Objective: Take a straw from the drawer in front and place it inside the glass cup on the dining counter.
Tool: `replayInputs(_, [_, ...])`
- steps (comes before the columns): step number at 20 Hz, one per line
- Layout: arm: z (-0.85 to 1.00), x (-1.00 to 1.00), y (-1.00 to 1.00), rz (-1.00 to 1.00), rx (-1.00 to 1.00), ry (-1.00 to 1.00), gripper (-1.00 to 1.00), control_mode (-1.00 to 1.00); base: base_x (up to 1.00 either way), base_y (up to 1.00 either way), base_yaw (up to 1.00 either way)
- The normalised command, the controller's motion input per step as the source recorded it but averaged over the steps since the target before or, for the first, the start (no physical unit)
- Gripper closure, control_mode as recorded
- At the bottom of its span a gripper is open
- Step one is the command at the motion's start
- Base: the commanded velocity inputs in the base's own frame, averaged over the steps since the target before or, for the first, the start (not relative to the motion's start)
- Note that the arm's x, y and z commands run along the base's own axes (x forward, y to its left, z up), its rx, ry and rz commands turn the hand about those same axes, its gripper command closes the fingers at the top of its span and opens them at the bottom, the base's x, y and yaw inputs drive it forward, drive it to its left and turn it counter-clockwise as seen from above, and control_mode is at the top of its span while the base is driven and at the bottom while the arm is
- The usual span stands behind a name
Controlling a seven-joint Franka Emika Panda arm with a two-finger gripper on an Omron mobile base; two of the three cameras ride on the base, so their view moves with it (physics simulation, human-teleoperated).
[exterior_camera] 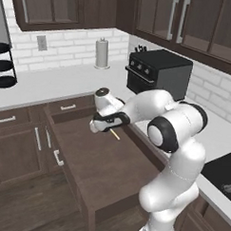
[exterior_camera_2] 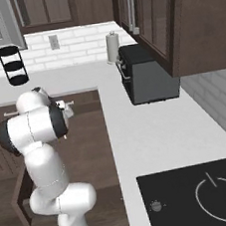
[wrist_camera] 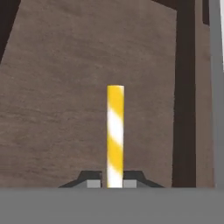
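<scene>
Gripper (wrist_camera: pixel 112 183) is clenched on the straw (wrist_camera: pixel 115 131). In the hand view we see both dark fingertips (wrist_camera: pixel 91 179) pressed against its base, one on each side, with the straw sticking straight out ahead of them. The straw shows yellow and white diagonal stripes there; in the left base view it reads as a thin pale stick (exterior_camera: pixel 114 134) angling down from the gripper (exterior_camera: pixel 103 128).

We have the hand over the open drawer (exterior_camera: pixel 106 160), which is pulled out from the dark brown cabinets. Its plain brown floor sits behind the straw in the hand view. The straw's far tip is clear of that floor.

In the right base view the arm covers most of the drawer (exterior_camera_2: pixel 90 138); the gripper is hidden behind the arm's joints there.

The white worktop (exterior_camera: pixel 52 81) carries a black toaster oven (exterior_camera: pixel 157 71), a paper towel roll (exterior_camera: pixel 102 53) and a black tiered rack (exterior_camera: pixel 5 65). A black cooktop (exterior_camera_2: pixel 200 194) is set into the worktop at lower right of the right base view.

We read no brands, labels or writing anywhere. The toaster oven's knobs are too small to make out any markings.
</scene>
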Motion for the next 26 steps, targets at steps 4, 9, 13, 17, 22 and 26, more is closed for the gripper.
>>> replayInputs(4, [1.00, -0.76, -0.53, -0.23, 0.00, -0.20, 1.00, -1.00, 0.00, 0.00, 0.00])
replayInputs(9, [0.93, -0.85, -0.63, -0.17, 0.05, -0.18, 1.00, -1.00, 0.00, 0.00, 0.00])
replayInputs(13, [0.72, -0.78, -0.48, -0.08, 0.15, -0.11, 1.00, -1.00, 0.00, 0.00, 0.00])
replayInputs(17, [0.58, -0.76, -0.36, 0.00, 0.20, -0.07, 1.00, -1.00, 0.00, 0.00, 0.00])
replayInputs(22, [0.28, -0.59, -0.33, 0.01, 0.14, -0.10, 1.00, -1.00, 0.00, 0.00, 0.00])
replayInputs(26, [0.03, -0.14, -0.04, 0.00, 0.02, -0.03, 1.00, 1.00, -0.68, -0.03, 0.00])
